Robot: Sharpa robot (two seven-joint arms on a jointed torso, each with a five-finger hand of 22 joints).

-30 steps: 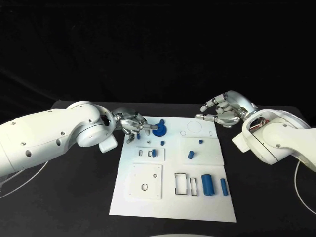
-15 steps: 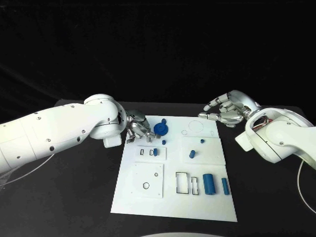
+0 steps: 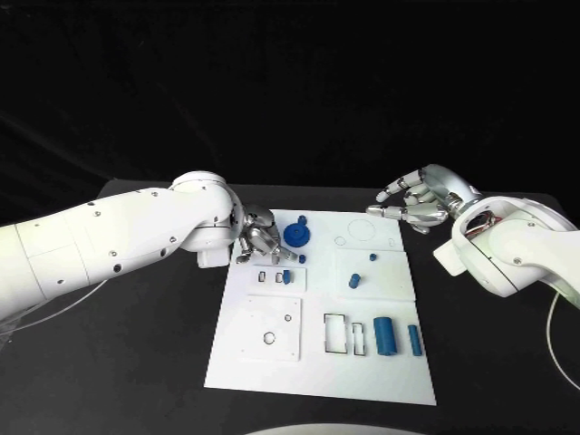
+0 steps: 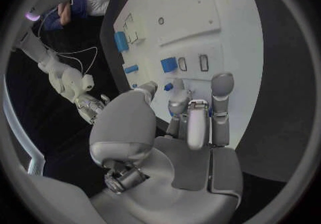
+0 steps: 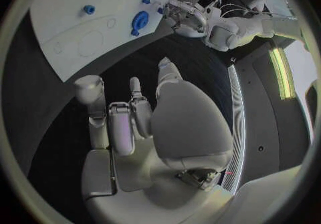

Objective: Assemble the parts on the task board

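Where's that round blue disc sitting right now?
In the head view, the round blue disc sits near the far left corner of the white board, right beside the left robot hand.

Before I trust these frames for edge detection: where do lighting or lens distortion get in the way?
Head view: the task board is evenly lit against black, with straight edges. Left wrist view: the fisheye bows the board's edges, and the left hand covers part of it. Right wrist view: a bright light strip glares at the rim.

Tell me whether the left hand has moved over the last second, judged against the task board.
Yes. The left hand has slid toward the board's near end, from beside the round blue part at the far corner of the task board to just nearer than it.
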